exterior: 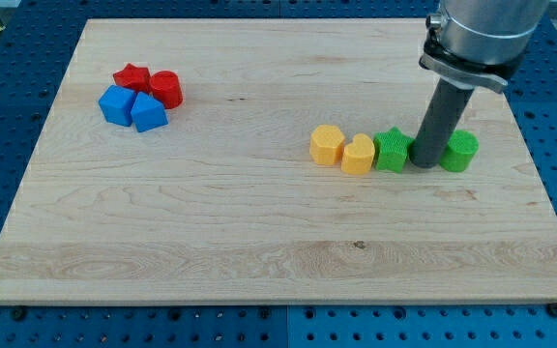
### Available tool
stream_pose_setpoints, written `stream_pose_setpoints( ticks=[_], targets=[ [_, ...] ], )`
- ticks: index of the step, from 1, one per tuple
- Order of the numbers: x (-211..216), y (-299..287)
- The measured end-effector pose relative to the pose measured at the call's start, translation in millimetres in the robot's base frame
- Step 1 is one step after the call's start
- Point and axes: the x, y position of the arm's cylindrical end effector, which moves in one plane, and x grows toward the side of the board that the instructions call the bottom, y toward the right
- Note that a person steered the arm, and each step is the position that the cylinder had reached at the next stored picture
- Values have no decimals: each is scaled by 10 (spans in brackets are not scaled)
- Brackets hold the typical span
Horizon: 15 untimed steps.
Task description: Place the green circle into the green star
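Observation:
The green circle (461,152) lies on the wooden board at the view's right. The green star (392,150) lies a short way to its left. My tip (425,161) stands on the board between the two, touching or nearly touching both. The dark rod rises from there to the silver arm at the view's top right and hides part of the gap between the green blocks.
A yellow heart-like block (359,155) touches the star's left side, with a yellow hexagon (326,145) left of it. At the view's upper left sit a red star (131,78), a red cylinder (165,89) and two blue blocks (117,104) (148,113). The board's right edge (540,184) is near the circle.

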Motion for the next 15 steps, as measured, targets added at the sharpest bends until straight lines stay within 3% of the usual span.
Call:
stream_pose_setpoints(
  ticks=[3, 4, 5, 6, 7, 8, 10, 13, 15],
  targets=[
    [-386, -687],
    [-603, -433],
    [-551, 217],
    [-356, 844],
    [11, 808],
    [205, 669],
    [-62, 585],
    [-164, -339],
    [-163, -576]
  ],
)
